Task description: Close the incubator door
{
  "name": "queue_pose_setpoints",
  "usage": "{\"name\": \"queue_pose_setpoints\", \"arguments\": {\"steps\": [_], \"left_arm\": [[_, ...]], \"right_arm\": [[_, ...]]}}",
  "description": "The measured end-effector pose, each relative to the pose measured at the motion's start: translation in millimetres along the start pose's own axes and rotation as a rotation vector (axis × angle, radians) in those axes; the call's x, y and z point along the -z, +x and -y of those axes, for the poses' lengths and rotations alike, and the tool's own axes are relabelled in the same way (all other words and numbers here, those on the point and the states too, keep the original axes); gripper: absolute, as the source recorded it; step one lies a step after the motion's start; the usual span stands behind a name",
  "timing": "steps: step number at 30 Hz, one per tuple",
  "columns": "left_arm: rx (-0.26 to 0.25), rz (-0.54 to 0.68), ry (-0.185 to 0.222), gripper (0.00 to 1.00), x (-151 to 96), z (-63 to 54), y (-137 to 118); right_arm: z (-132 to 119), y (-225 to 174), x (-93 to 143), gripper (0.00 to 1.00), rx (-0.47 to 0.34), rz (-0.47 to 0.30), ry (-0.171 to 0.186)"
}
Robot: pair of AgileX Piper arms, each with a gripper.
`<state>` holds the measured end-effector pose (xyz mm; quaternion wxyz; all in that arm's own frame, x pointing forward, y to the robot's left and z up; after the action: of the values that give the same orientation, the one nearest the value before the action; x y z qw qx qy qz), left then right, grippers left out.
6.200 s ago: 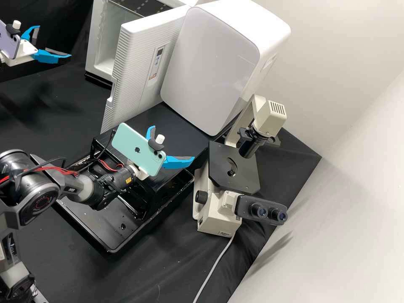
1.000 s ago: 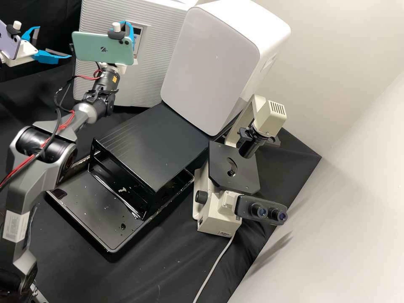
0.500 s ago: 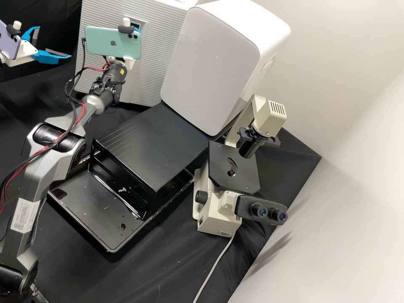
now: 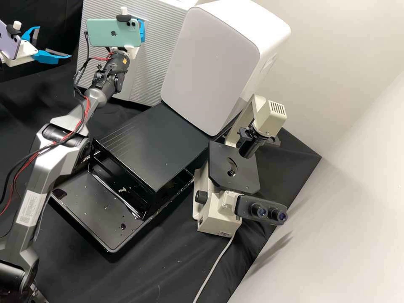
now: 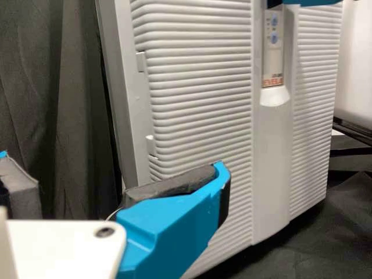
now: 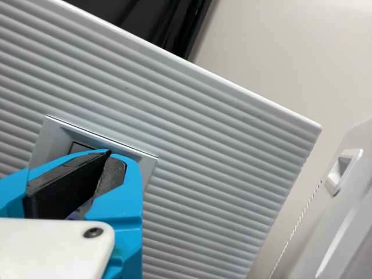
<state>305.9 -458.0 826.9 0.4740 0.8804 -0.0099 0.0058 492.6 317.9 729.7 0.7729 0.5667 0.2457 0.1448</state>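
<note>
Seeing the right gripper (image 4: 142, 32) basically clenched, tips together, incubator door (image 4: 155, 63) just beyond those fingers (image 6: 125, 200), can't tell if touching. Also seeing the left gripper (image 4: 54, 42) spread wide, well apart from the door.

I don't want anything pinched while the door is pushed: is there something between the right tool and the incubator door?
Nothing visible stands between them. The right tool is right up at the front of the incubator door, over its panel; whether it touches, I cannot tell.
</note>
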Motion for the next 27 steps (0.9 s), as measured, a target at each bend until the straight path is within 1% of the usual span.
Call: {"name": "queue_pose_setpoints", "arguments": {"steps": [1,4,6,7,8,9,11,14,17,22,25,27], "left_arm": [[0.0,0.0,0.0,1.0,0.0,0.0,0.0],[0.0,0.0,0.0,1.0,0.0,0.0,0.0],[0.0,0.0,0.0,1.0,0.0,0.0,0.0],[0.0,0.0,0.0,1.0,0.0,0.0,0.0],[0.0,0.0,0.0,1.0,0.0,0.0,0.0],[0.0,0.0,0.0,1.0,0.0,0.0,0.0],[0.0,0.0,0.0,1.0,0.0,0.0,0.0],[0.0,0.0,0.0,1.0,0.0,0.0,0.0],[0.0,0.0,0.0,1.0,0.0,0.0,0.0],[0.0,0.0,0.0,1.0,0.0,0.0,0.0],[0.0,0.0,0.0,1.0,0.0,0.0,0.0],[0.0,0.0,0.0,1.0,0.0,0.0,0.0]], "right_arm": [[0.1,2.9,0.9,0.0,0.002,0.0,-0.001],[2.7,10.6,3.7,0.0,0.009,-0.006,-0.019],[3.2,15.2,4.1,0.0,0.007,0.004,-0.036],[3.8,17.2,3.7,0.0,0.008,0.018,-0.039],[4.4,19.3,4.0,0.0,0.002,0.025,-0.015],[6.6,21.8,2.8,0.0,0.011,0.04,-0.033],[7.5,24.4,2.9,0.0,0.021,0.042,-0.027],[6.2,25.3,7.2,0.0,0.021,0.032,-0.039],[8.6,25.3,9.8,0.0,0.027,0.024,-0.033],[21.6,14.3,5.6,0.0,0.058,0.049,-0.039],[26.4,1.2,5.4,0.0,0.081,0.04,-0.03],[24.7,-10.2,7.6,0.0,0.064,0.021,-0.005]]}}
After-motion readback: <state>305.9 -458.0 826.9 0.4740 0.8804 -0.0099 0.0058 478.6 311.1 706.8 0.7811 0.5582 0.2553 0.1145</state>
